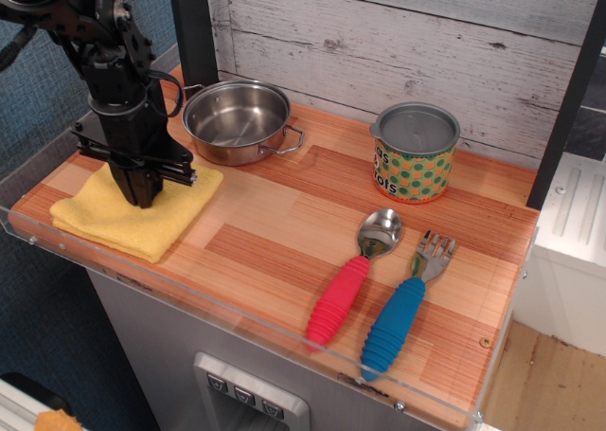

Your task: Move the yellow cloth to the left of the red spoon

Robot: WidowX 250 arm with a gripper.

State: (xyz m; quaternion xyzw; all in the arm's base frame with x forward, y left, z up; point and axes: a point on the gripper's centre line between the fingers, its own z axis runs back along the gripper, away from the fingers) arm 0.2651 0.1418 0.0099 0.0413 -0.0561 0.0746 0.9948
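While you look at the counter (pixel 275 227), these are the facts it offers you.

Yellow cloth: you find the yellow cloth (pixel 114 218) folded flat at the left end of the wooden counter, near its front edge and just in front of the steel pan.
End effector: your black end effector (pixel 144 192) points straight down onto the middle of the yellow cloth, its tips pressed into the fabric.
Opening: you see the fingers drawn close together at the tip; whether they pinch a fold of the cloth you cannot tell from this view.
Red spoon: the red spoon (pixel 350 279) lies well apart to the right, toward the front of the counter, metal bowl toward the back wall, ribbed red handle toward the front edge.
Between cloth and spoon: you have bare wooden surface there.
Blue fork: the blue-handled fork (pixel 405 306) lies just beside the red spoon on its right, roughly parallel to it.
Steel pan: the steel pan (pixel 237 120) stands behind the cloth, near the end effector's right side, not touching the cloth.
Tin: the dotted green and orange tin (pixel 414 153) with a grey lid stands at the back, behind the spoon and fork.
Counter edge: a clear plastic lip (pixel 218 308) runs along the front.
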